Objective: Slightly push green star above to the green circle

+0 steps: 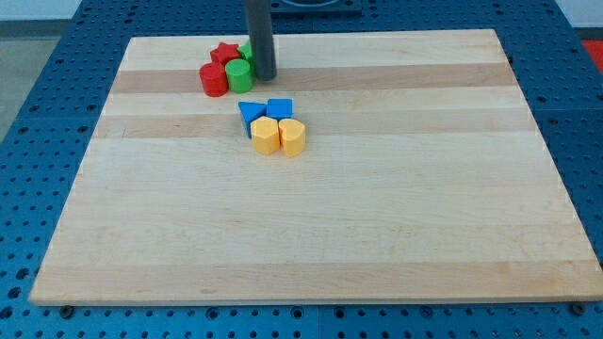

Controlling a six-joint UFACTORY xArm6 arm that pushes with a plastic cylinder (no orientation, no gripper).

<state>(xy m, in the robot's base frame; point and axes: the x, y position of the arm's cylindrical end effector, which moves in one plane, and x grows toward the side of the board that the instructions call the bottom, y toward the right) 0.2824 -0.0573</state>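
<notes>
The green circle point(238, 76) stands near the view's top left of the wooden board point(377, 207). The green star point(245, 51) is just above it, mostly hidden behind the dark rod. My tip point(265, 78) rests on the board right against the right side of the green circle and just below-right of the green star. A red star point(223, 54) and a red cylinder point(214, 81) press against the green blocks from the view's left.
Below the cluster stand a blue triangle point(250, 113), a blue cube point(280, 108), and two yellow blocks point(266, 137) point(293, 137), packed together. The board lies on a blue perforated table point(38, 141).
</notes>
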